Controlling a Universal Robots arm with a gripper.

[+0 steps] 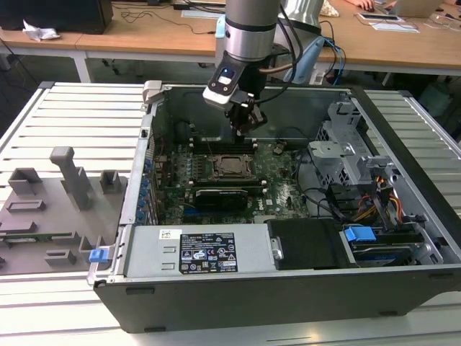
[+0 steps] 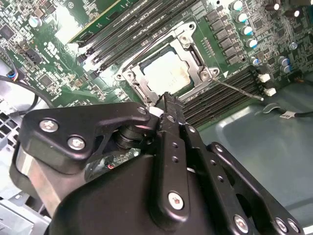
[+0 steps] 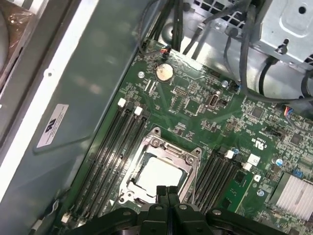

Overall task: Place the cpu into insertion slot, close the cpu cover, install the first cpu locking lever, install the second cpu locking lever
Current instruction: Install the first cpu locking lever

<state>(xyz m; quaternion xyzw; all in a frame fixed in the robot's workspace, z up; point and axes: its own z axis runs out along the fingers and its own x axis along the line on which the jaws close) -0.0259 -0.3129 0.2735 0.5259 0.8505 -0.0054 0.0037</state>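
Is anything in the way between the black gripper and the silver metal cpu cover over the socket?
Nothing visible does. The black gripper hangs above the silver-grey metal cpu cover, which lies over the pale square cpu, with only air between. A thin metal lever sticks out beside the cover, clear of that path.

The open case [image 1: 216,288] sits on my worktop [image 1: 72,115], with a parts holder [image 1: 50,209] beside it on the exterior view's left. Inside, on the motherboard [image 3: 205,117], the cpu [image 3: 159,174] lies framed by the cpu cover [image 3: 164,146], with memory slots [image 3: 115,147] on either side and my tool [image 3: 167,192] just above.
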